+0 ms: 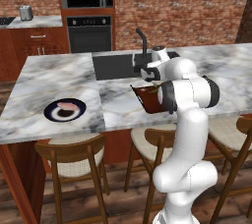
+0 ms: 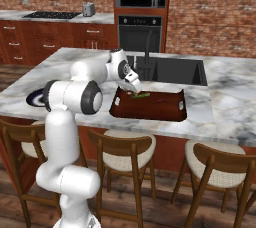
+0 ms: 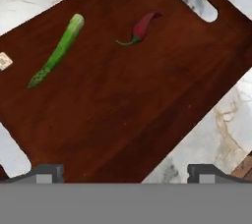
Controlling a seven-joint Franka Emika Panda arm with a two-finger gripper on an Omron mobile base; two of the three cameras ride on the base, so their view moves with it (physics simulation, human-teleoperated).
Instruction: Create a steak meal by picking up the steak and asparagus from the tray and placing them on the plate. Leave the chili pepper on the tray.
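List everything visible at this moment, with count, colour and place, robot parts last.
steak: one, pale pink, on the plate.
plate: one, navy rim, left part of the island.
asparagus: one, green, on the tray.
chili pepper: one, dark red, on the tray beside the asparagus.
tray: one, reddish-brown, in front of the sink.
sink: one, black, set in the marble island.
faucet: one, black, behind the sink.
ovens: two, black, in the back wall.
toaster: one, silver, back counter.
stools: wooden, along the island.
claw: one, dark fingertips apart, empty, above the tray.
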